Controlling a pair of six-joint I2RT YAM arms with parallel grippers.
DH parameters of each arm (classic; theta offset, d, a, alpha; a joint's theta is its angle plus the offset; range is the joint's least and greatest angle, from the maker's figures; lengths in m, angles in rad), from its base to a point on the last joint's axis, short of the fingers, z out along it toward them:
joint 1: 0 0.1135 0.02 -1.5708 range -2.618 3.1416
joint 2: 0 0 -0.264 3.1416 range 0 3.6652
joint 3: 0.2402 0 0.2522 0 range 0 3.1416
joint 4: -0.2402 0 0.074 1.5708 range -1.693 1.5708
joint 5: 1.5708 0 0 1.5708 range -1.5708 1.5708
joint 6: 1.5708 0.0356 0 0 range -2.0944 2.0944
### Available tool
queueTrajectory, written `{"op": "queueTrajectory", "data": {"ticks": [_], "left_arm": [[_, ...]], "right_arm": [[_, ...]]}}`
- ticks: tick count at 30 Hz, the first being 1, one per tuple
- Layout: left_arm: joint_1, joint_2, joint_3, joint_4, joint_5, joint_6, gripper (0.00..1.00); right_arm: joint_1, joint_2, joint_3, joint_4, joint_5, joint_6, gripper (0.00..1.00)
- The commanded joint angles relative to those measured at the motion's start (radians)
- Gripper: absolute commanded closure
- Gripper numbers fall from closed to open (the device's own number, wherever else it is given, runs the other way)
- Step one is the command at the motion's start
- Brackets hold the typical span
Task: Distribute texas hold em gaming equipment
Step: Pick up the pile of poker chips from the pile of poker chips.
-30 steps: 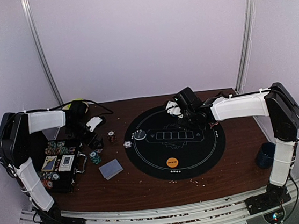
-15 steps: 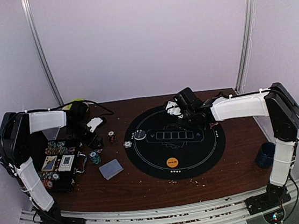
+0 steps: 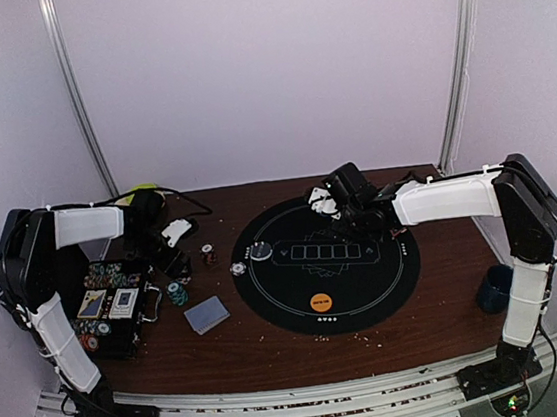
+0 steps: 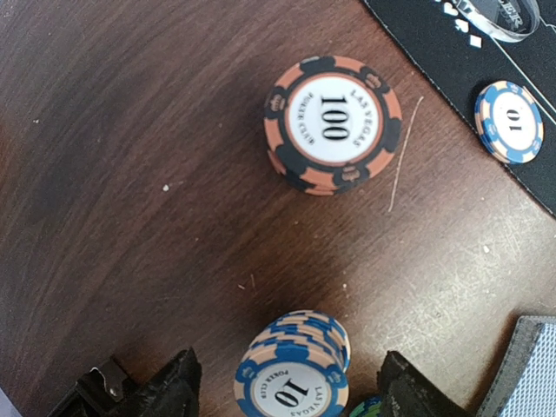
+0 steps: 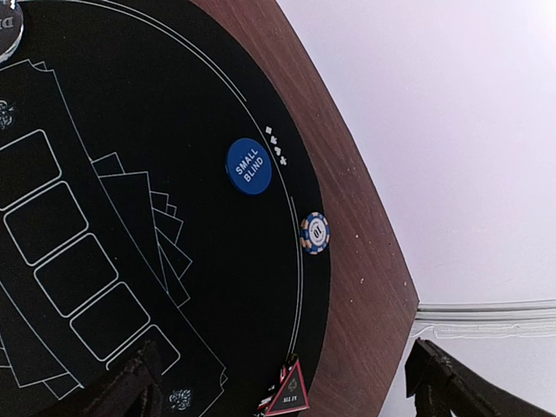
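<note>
Blue-edged chip stack [image 4: 294, 360] sits squarely between the half-spread jaws of my left tool [image 4: 289, 382], not yet gripped; my right tool [image 5: 285, 356] gapes empty over the mat [image 5: 130, 174].

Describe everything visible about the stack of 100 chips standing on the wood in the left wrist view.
The stack of 100 chips is a short pile of salmon-orange discs with black edge blocks. The top chip's white centre reads 100, ringed by LAS VEGAS and POKER CLUB. The material looks like glossy plastic. The pile stands flat, slightly staggered, on the brown wooden table, just off the black mat. Nothing but the table touches it.
</note>
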Motion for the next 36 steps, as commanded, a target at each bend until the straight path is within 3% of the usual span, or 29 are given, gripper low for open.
{"op": "queueTrajectory", "data": {"ticks": [1, 21, 28, 36], "left_arm": [[-0.007, 0.004, -0.008, 0.016, -0.008, 0.005, 0.28], [-0.007, -0.001, -0.009, 0.011, -0.004, 0.009, 0.46], [-0.007, -0.005, -0.007, 0.006, 0.004, 0.011, 0.6], [-0.007, -0.013, -0.002, -0.001, 0.009, 0.012, 0.66]], "right_arm": [[0.008, 0.004, -0.013, 0.014, 0.023, -0.001, 0.0], [0.01, 0.003, -0.016, 0.022, 0.033, -0.006, 0.0], [0.011, 0.001, -0.016, 0.025, 0.035, -0.007, 0.0], [0.011, -0.001, -0.017, 0.027, 0.037, -0.009, 0.0]]}}
